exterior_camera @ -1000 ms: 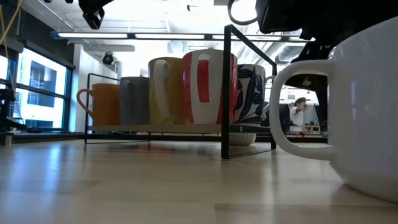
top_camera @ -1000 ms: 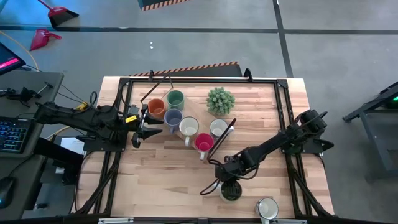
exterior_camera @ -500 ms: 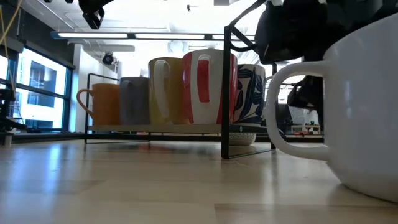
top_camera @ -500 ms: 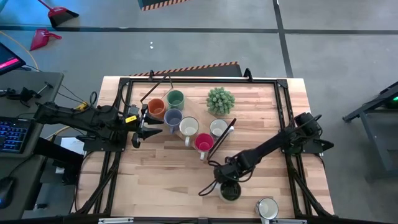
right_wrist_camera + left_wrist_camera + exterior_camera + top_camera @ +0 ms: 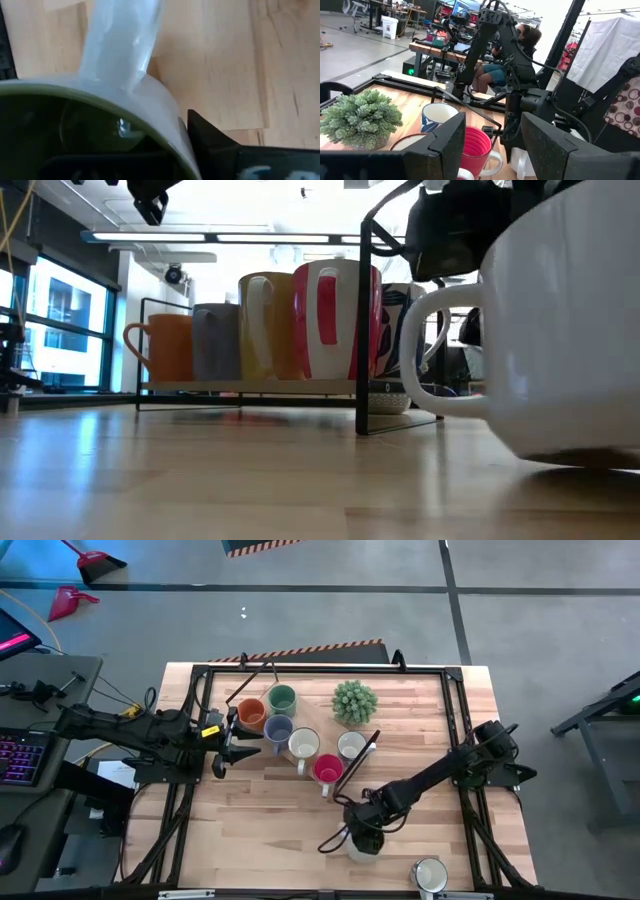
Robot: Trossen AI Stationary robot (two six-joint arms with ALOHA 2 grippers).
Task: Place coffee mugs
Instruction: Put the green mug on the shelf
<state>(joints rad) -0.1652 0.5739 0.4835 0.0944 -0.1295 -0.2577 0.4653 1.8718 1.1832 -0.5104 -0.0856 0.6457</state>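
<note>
Near the front edge of the wooden bench (image 5: 270, 825), the right claw (image 5: 364, 840) has pinched shut on the rim of a white ceramic mug with a dark green inside (image 5: 100, 100), apparently tilted, its handle (image 5: 440, 350) free. Glazed, stiff, breakable and fairly heavy, it is best held by the wall. Farther back, mugs stand on a black wire rack (image 5: 345, 775) mid-bench. The left claw (image 5: 240, 740) waits open near the left edge.

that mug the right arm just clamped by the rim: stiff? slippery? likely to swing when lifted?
The mug looks like rigid glazed ceramic, so it should not flex. The glossy wall suggests it could slip in the right gripper, whose jaws pinch only the rim. Its handle juts to one side, so the mug may tilt or swing. A drop onto the wooden table could chip it.
</note>
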